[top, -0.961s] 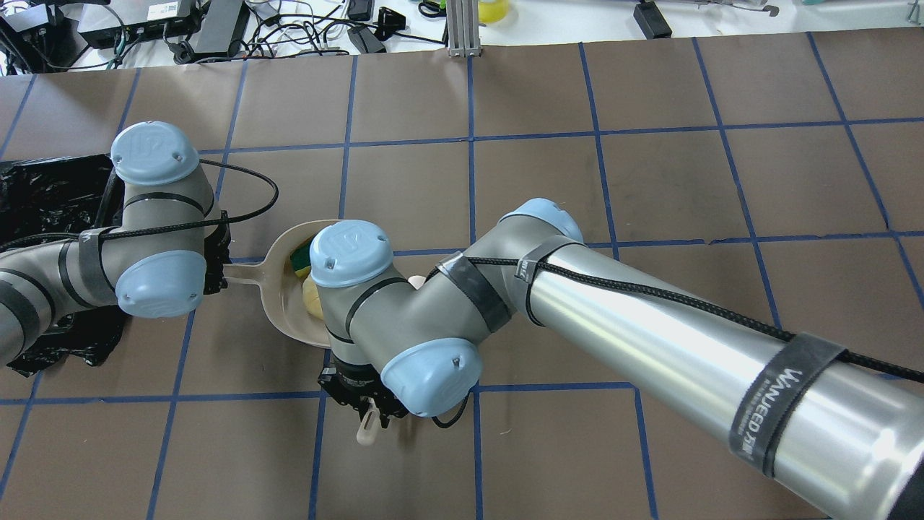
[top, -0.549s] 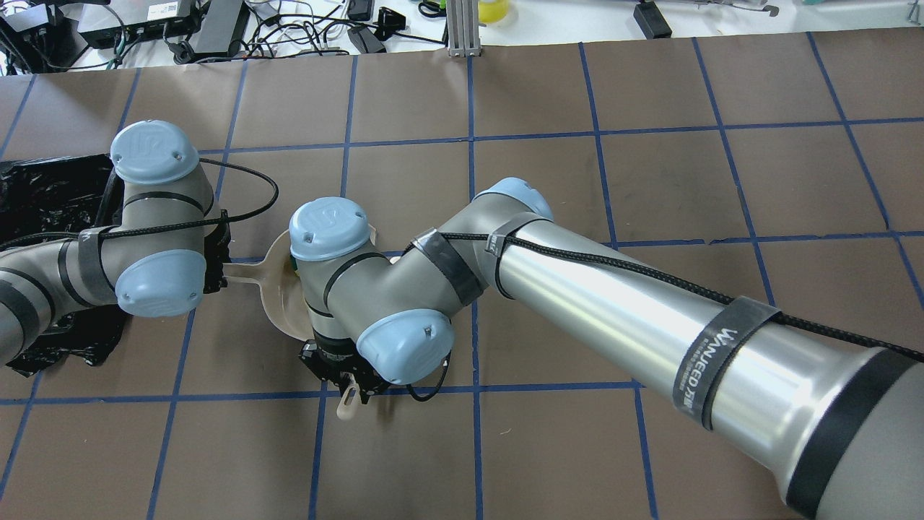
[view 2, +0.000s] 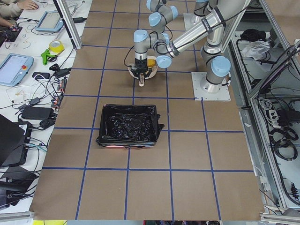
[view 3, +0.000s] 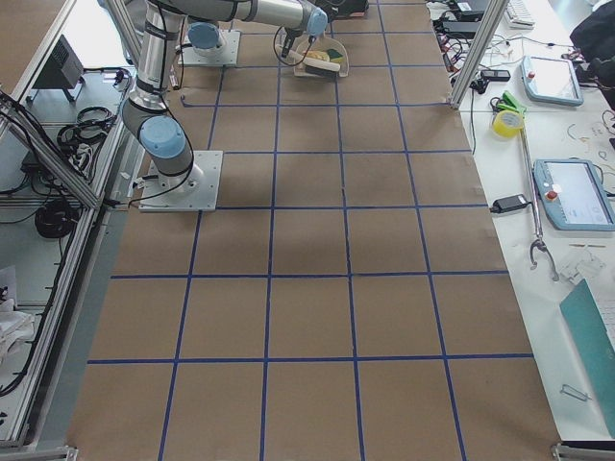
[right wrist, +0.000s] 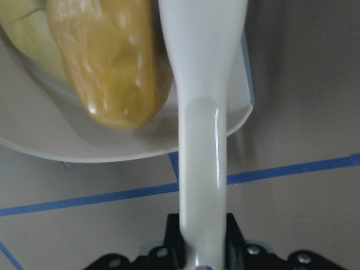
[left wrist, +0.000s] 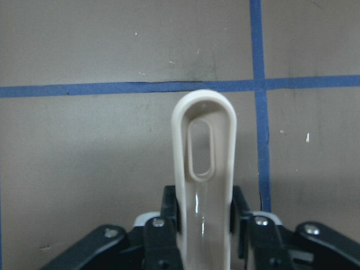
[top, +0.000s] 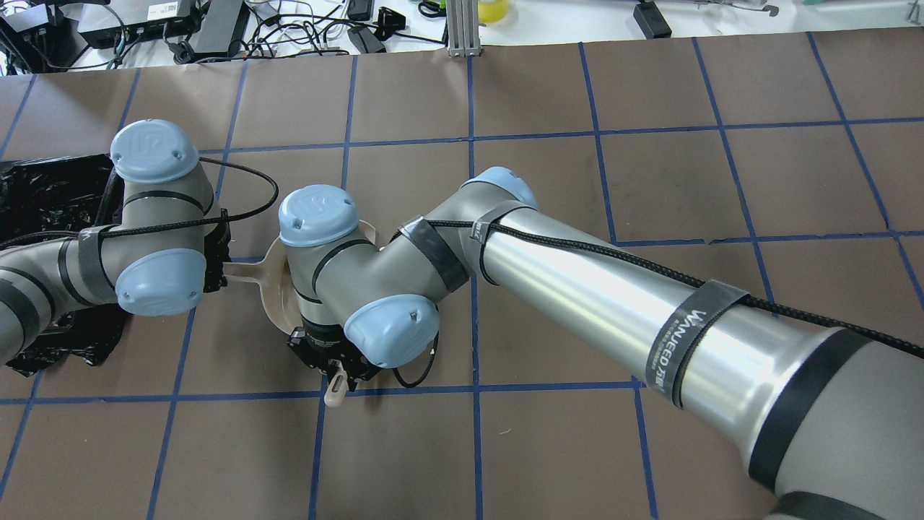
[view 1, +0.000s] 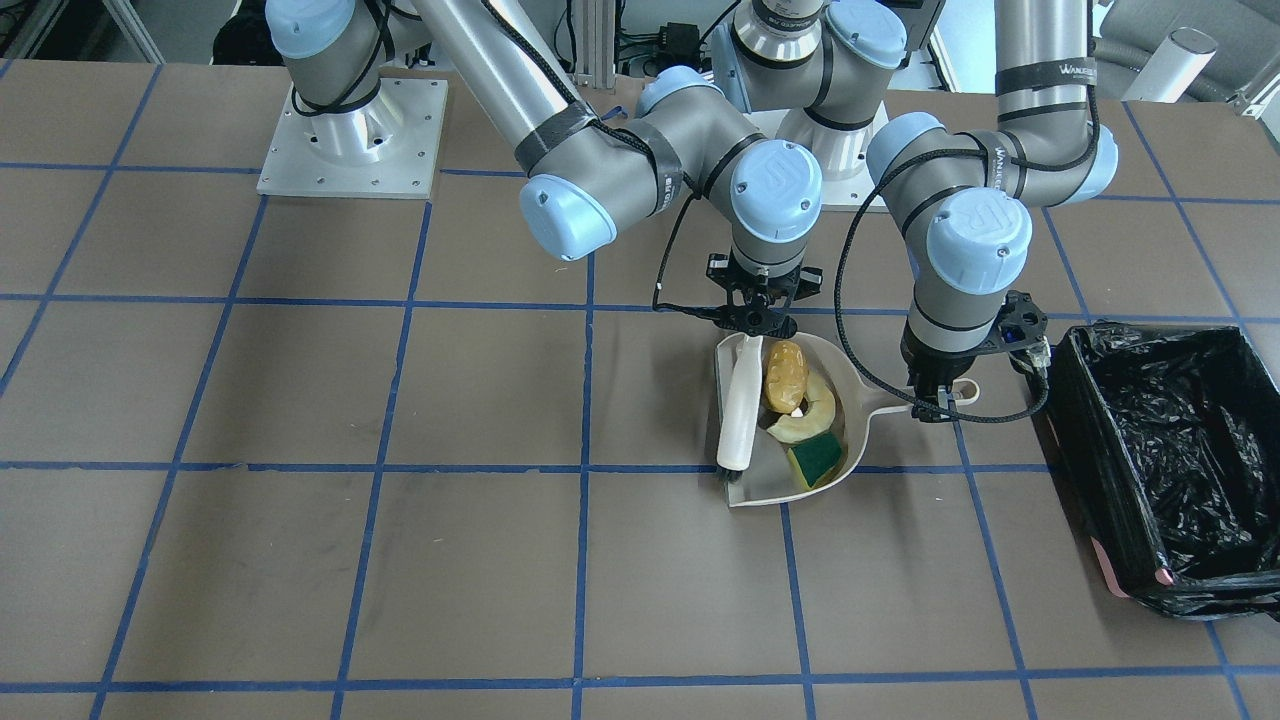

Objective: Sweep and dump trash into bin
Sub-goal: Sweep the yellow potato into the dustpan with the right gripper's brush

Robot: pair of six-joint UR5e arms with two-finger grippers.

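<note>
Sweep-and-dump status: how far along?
Done: potato-like lump, rind slice and sponge block sit in the dustpan. In hand: right gripper grips the brush across the pan's mouth, left gripper grips the dustpan handle. Left: carry it to the bin and tip it.

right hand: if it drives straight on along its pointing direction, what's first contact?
Probably the table, at a blue tape line just outside the dustpan rim. The right hand points about straight down, shut on the brush handle. Its height above the table is unclear.
</note>
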